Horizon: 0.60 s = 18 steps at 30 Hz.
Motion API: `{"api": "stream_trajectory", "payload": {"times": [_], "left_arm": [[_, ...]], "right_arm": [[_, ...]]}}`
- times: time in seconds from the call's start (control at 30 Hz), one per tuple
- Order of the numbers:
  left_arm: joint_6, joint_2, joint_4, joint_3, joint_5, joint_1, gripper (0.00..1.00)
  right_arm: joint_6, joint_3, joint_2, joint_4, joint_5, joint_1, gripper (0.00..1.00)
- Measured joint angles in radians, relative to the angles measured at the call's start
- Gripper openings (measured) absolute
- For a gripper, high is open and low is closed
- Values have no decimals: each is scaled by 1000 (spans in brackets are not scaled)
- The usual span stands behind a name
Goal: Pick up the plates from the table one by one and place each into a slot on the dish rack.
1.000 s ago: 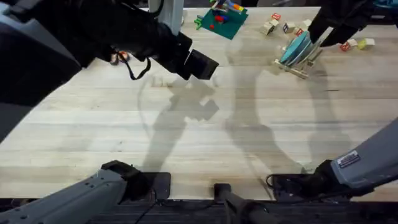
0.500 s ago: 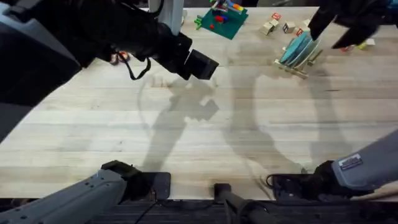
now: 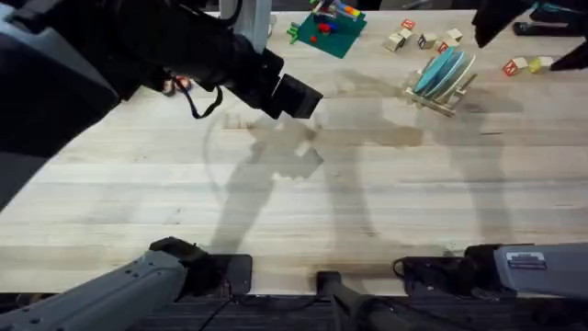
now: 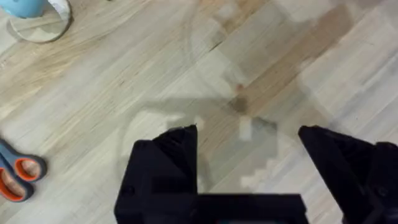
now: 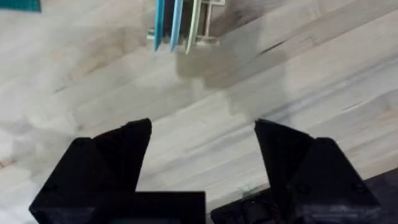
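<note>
The dish rack (image 3: 441, 81) is sitting in the upper right of the overhead frame, and the plates (image 3: 443, 70) are standing on edge in its slots, leaning toward the upper right. In the right wrist view the plates (image 5: 177, 23) are showing edge-on as thin parallel bands, two blue and one pale, held upright between the pegs so they cannot tip flat. Their faces are pointing sideways along the rack's length; their long axes are running up from the base.

The right gripper (image 5: 202, 155) is hanging over bare table (image 3: 367, 211), jaws wide apart and empty, apart from the rack. The left gripper (image 4: 249, 162) is likewise spread and empty above the wood, with orange-handled scissors (image 4: 15, 174) lying nearby.

Judging by the filled slots, the racking appears complete.
</note>
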Motion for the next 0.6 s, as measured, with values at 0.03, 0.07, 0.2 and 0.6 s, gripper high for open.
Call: {"api": "stream_trajectory", "payload": {"times": [0.03, 0.07, 0.2, 0.6], "left_arm": [[0, 0, -3, 0, 0, 0, 993], [0, 0, -7, 0, 0, 0, 993], [0, 0, -27, 0, 0, 0, 993], [0, 0, -39, 0, 0, 0, 993]], "right_arm": [[-5, -12, -21, 1, 0, 4, 995], [-9, -31, -46, 1, 0, 9, 995], [-32, -159, -171, 34, 0, 31, 995], [-127, -715, -707, 182, -120, 151, 996]]}}
